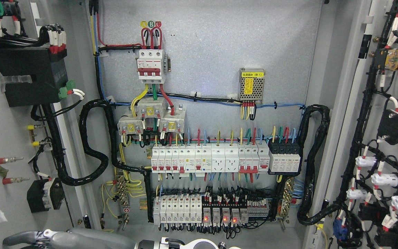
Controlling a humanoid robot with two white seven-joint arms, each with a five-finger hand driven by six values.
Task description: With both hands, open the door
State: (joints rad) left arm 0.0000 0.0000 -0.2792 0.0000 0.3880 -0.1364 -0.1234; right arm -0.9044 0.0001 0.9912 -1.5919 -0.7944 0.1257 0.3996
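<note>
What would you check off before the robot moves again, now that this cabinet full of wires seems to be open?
1. Both grey metal cabinet doors, left and right, swung wide: ok.
2. Grey back panel with white breakers fully exposed: ok.
3. Grey robot arm low at the bottom edge, apart from the wiring: ok.
4. Robot's hands and what they hold: cannot tell.
5. Small red indicator lights glowing on the bottom row, so the panel may be live: not ok to touch.
</note>
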